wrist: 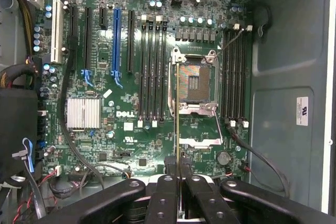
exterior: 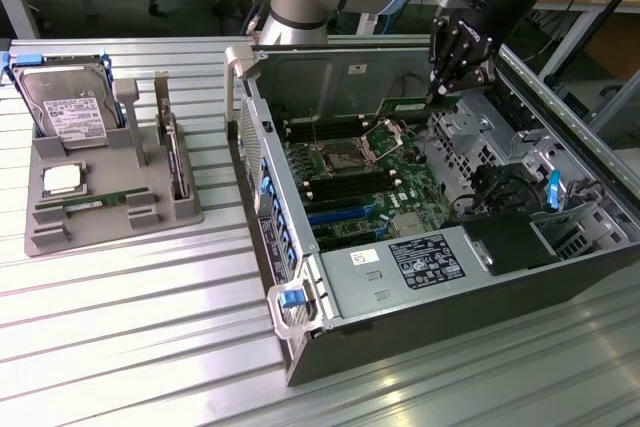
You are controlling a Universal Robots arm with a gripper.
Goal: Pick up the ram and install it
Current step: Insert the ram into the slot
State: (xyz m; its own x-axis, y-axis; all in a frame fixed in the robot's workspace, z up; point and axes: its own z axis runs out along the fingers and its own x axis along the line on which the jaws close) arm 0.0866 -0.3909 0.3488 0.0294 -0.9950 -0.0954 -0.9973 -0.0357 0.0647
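My black jointed tool (wrist: 178, 179) is clamped on the ram (wrist: 178, 121), a thin flat green stick I see edge-on. It hangs over the glossy green motherboard (wrist: 131, 135), at the far side of the open grey metal case (exterior: 430, 335).

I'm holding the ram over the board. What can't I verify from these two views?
- The ram: edge-on in the wrist view, so its notch and label are unreadable.
- Its height above the motherboard: neither view settles it.
- Its tilt: too small under the gripper in the exterior view.
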